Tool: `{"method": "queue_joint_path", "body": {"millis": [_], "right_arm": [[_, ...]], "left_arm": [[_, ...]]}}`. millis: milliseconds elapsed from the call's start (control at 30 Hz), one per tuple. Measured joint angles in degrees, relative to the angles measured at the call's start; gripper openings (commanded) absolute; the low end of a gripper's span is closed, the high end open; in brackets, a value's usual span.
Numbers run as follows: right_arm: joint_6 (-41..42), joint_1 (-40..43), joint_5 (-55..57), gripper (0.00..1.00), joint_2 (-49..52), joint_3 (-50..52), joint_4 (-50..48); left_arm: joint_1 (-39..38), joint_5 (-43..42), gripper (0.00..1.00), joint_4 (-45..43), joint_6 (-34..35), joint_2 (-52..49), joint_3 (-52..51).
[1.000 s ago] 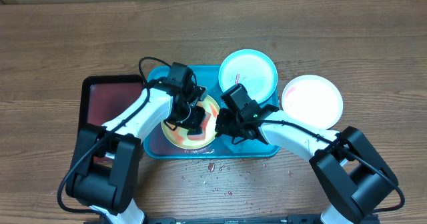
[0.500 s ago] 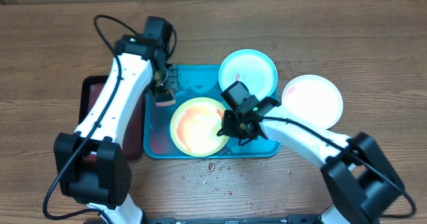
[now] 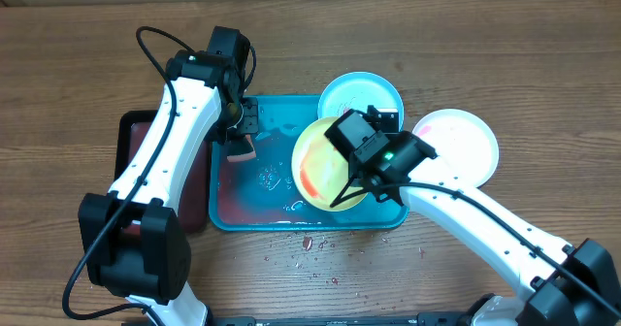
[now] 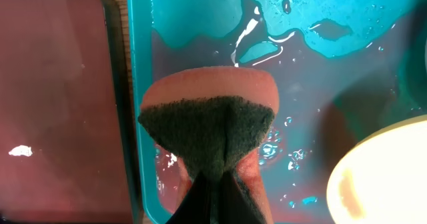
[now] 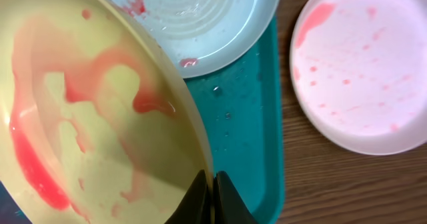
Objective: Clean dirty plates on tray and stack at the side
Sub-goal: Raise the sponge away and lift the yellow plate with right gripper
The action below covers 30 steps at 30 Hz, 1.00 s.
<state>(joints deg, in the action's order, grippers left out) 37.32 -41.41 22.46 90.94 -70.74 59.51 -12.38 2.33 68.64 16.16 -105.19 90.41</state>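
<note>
Overhead, right arm (image 3: pixel 466 208) holds yellow-green plate (image 3: pixel 315 161) tilted; left arm (image 3: pixel 173 127) pinches sponge (image 3: pixel 241 149).

yellow-green plate (image 3: pixel 312 166) is streaked with red and pink smears. light blue plate (image 3: pixel 354 93) is marked with a few red spots near its rim; white plate (image 3: pixel 461 142) is speckled pale pink. teal tray (image 3: pixel 281 117) is tinted reddish where water is pooled. sponge (image 4: pixel 210 111) is seen as salmon-pink with a dark green scouring face. maroon tray (image 4: pixel 60 104) is rimmed in black; surface (image 3: pixel 485 45) is brown wood grain
</note>
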Motion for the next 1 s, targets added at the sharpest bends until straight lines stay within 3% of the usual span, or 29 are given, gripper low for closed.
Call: {"method": "queue_joint_path", "body": {"millis": [533,1000], "right_arm": [[-1.7,-19.3,33.3,0.04,0.0,-4.4,6.8],[0.6,-28.1,56.1,0.04,0.0,-4.4,8.7]], "left_arm": [[0.0,-0.2,0.04,0.0,0.0,0.0,0.0],[0.0,-0.2,0.04,0.1,0.0,0.0,0.0]]}}
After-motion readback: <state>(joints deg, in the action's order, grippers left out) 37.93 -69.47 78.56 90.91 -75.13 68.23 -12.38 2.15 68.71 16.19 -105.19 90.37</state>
